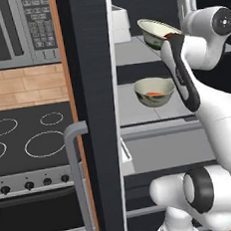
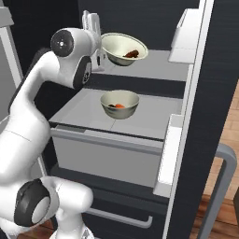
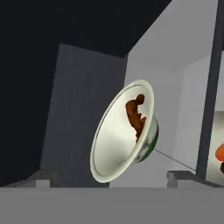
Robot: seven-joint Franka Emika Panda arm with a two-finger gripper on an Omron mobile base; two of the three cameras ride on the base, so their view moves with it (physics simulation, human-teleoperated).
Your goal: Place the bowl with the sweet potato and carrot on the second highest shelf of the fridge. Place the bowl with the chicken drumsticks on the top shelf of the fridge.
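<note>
The bowl with the chicken drumsticks (image 1: 154,31) (image 2: 122,46) (image 3: 118,135) hangs tilted just above the fridge's top shelf (image 2: 158,65), a brown drumstick (image 3: 135,116) inside it. My gripper (image 2: 101,41) (image 1: 181,27) reaches down from the near side and is open; the fingertips themselves are in view. One shelf lower, the bowl with the sweet potato and carrot (image 1: 154,91) (image 2: 119,103) sits upright on the second highest shelf (image 2: 149,116).
The open fridge door (image 1: 95,114) stands edge-on to my left, with a stove (image 1: 29,136) and microwave (image 1: 14,27) beyond it. Another door with white bins (image 2: 184,32) is on the right. A drawer (image 2: 107,154) sits under the shelves.
</note>
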